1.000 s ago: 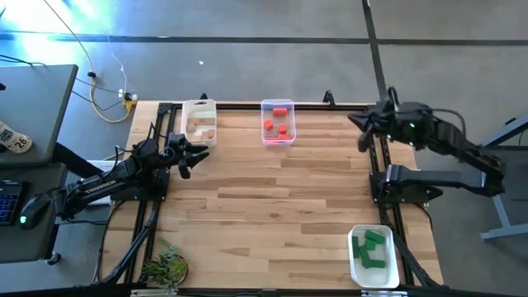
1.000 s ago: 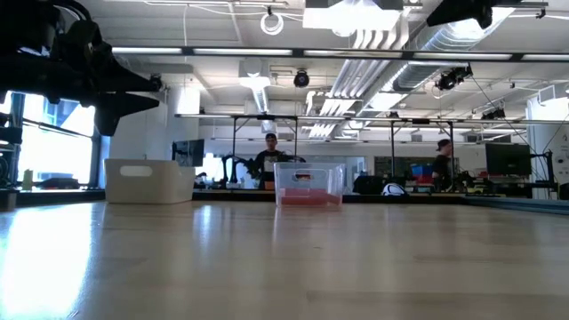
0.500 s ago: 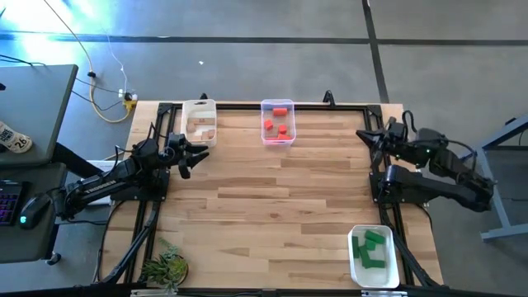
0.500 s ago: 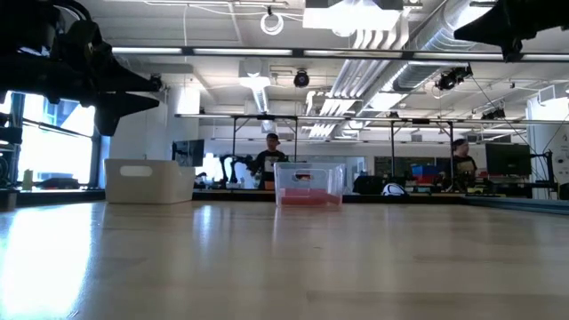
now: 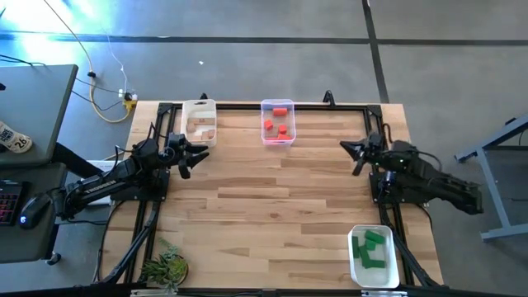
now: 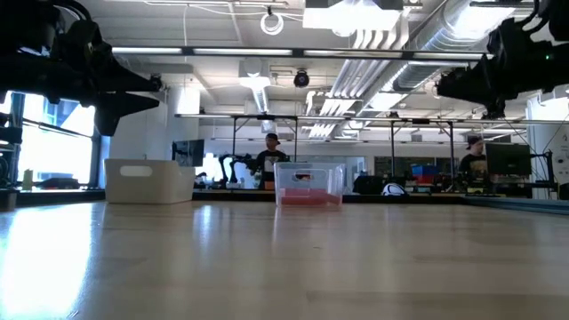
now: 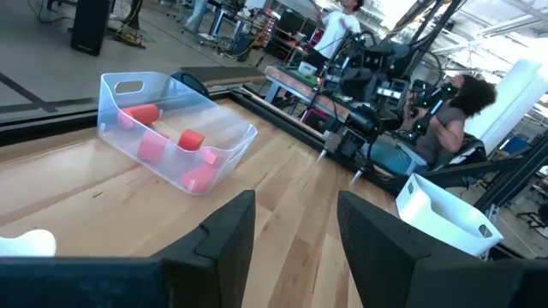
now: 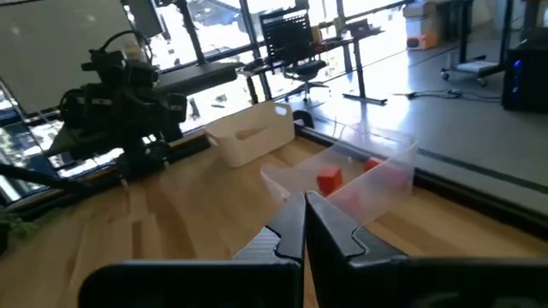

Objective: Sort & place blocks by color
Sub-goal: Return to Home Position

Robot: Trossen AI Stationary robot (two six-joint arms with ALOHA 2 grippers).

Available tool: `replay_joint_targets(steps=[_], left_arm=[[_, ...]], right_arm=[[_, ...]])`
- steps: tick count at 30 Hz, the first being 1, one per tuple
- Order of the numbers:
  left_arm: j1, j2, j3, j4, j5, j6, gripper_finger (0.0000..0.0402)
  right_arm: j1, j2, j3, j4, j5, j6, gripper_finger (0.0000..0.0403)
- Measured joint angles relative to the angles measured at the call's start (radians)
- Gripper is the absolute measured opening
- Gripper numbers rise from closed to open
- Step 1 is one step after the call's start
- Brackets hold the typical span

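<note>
Left gripper hangs open beside the far white bin holding the wood blocks. Right gripper is closed and holds nothing. Red blocks lie in the clear bin, and green blocks in the near white bin. A plant stands at the table corner. A desk tag seems to read 26.

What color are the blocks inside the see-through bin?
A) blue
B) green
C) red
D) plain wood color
C: the clear bin holds only red blocks, while the green blocks lie in a white bin.
</note>
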State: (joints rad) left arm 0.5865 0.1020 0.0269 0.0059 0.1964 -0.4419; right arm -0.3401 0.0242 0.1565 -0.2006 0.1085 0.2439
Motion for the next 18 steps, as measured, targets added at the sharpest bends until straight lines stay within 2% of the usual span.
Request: replay_joint_targets(steps=[6, 18], left_arm=[[0.0, 0.0, 0.0, 0.0, 0.0, 0.0, 0.0156], [0.0, 0.0, 0.0, 0.0, -0.001, 0.0, 0.0156]], right_arm=[[0.0, 0.002, -0.106, 0.117, -0.046, 0.054, 0.0], [0.0, 0.081, -0.11, 0.123, -0.058, 0.002, 0.0]])
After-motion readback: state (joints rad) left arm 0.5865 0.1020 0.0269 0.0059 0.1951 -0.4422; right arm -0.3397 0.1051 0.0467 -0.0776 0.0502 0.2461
